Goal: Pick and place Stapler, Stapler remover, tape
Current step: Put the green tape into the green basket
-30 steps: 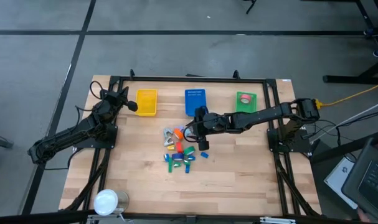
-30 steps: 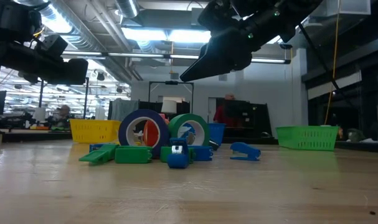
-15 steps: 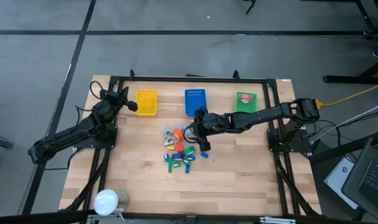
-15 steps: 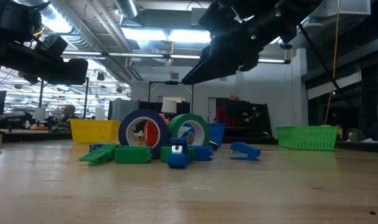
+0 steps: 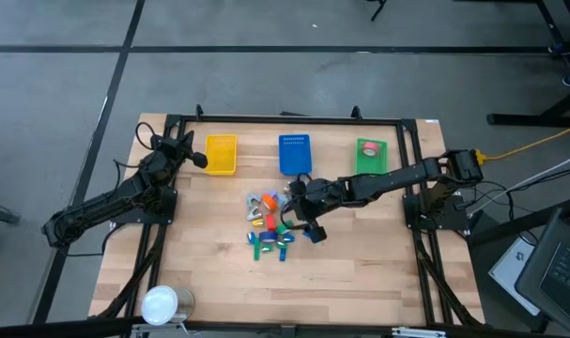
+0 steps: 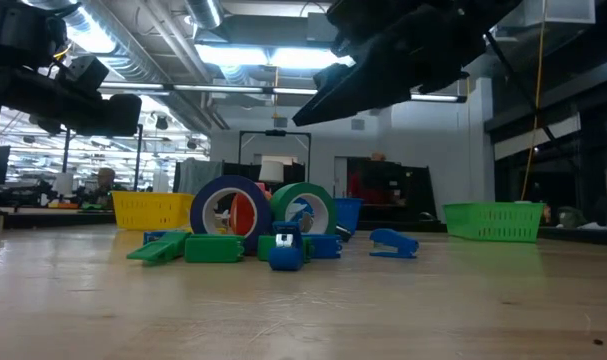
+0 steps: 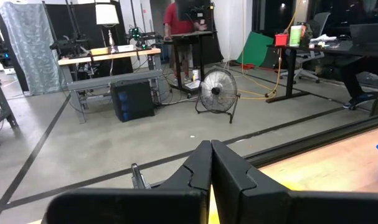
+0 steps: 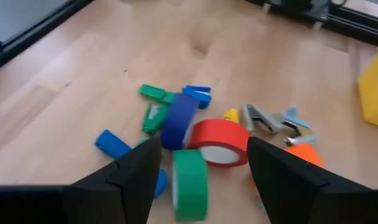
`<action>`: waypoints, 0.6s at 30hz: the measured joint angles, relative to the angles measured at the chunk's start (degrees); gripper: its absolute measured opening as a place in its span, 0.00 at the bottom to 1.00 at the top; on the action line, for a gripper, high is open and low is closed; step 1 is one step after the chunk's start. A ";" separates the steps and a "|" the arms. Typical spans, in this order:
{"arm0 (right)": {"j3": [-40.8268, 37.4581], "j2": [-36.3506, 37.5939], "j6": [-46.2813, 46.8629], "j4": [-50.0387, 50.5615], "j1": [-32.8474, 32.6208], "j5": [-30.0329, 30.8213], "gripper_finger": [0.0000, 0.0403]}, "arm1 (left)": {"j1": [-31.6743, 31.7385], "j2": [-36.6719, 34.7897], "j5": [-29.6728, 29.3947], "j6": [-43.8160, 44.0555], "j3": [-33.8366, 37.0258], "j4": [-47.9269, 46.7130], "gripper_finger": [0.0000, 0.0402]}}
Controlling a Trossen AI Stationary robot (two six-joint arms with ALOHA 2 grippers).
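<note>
My right end effector [image 5: 299, 218] hangs spread over the tape [image 8: 198, 146] pile mid-worktop [image 5: 360, 272], arm stretched inward. My left end effector [image 7: 210, 163], pressed together, waits by the yellow bin [image 5: 221, 155]. The right wrist view separates red, green and blue rolls. The green bin [image 5: 370, 153] holds one roll.

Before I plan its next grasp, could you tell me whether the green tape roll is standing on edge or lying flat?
Standing on edge: the green tape roll shows its hoop face-on in the low view.
</note>
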State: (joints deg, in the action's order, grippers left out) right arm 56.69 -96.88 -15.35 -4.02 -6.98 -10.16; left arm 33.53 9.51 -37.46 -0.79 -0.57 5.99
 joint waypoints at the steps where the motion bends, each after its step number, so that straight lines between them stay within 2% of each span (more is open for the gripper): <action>1: 0.00 0.00 0.60 -0.14 -0.47 -0.30 0.60 | 0.00 0.00 -0.01 -0.01 0.01 -0.01 0.00; 8: 0.00 0.02 4.33 -1.32 -2.43 0.31 0.60 | 0.01 0.00 -0.01 0.00 0.01 0.01 0.00; 18: 0.00 -0.20 3.10 -0.50 -2.60 2.03 0.60 | 0.01 -0.01 -0.01 -0.01 0.01 0.01 0.00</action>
State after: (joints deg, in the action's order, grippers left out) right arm 56.69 -97.08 -12.25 -4.51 -9.58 -8.13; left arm 33.54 9.50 -37.47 -0.79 -0.56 6.00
